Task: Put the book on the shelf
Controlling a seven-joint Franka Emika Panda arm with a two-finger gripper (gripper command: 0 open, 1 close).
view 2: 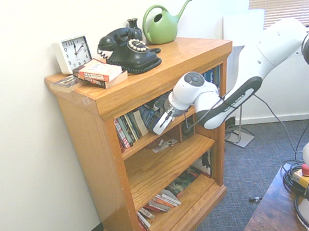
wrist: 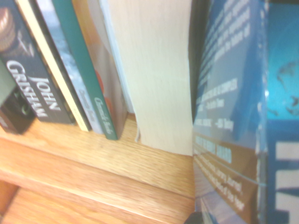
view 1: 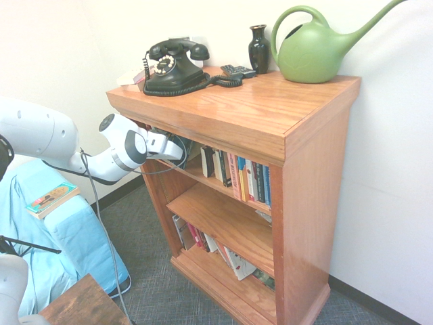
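Note:
The book (wrist: pixel 233 116), its blue cover printed with white lettering, stands upright on the shelf (wrist: pixel 93 158), the bookcase's highest inner board. It is just beside the cream page edges of a neighbouring book (wrist: pixel 154 74). In the second exterior view the book (view 2: pixel 149 115) shows inside the opening, with my gripper (view 2: pixel 160 126) shut on it at the shelf's (view 2: pixel 141 143) front. From the other side my gripper (view 1: pixel 177 150) reaches under the overhanging top, and the book (view 1: pixel 185 143) is mostly hidden behind it.
Upright books fill the shelf's far end (view 1: pixel 243 177) and its near end (view 2: pixel 126 129). A black telephone (view 1: pixel 172 68), a green watering can (view 1: pixel 314 51), a vase (view 1: pixel 258 47), a clock (view 2: pixel 74 52) and stacked books (view 2: pixel 98 73) stand on top. An orange-and-teal book (view 1: pixel 51 198) lies on blue cloth.

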